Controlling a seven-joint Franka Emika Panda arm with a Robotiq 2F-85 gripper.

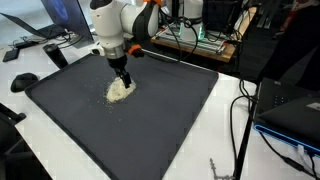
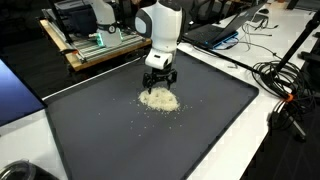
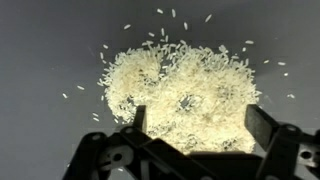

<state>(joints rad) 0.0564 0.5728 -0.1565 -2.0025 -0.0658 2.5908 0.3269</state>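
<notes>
Wrist view puts the gripper [image 3: 195, 118] nearest, jaws spread wide and empty, low enough to flank the near edge of the rice heap [image 3: 180, 85]; the heap lies loose on the dark mat [image 2: 215, 110], well inside its edges; roughly round, slightly wider across the jaws, it points nowhere; stray grains [image 3: 172, 13] lie beyond.

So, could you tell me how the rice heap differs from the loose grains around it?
The rice heap is dense and piled, hiding the mat; the loose grains lie singly with dark mat between. The rice heap sits under the open gripper; the loose grains lie out around it. Both are pale rice.
</notes>
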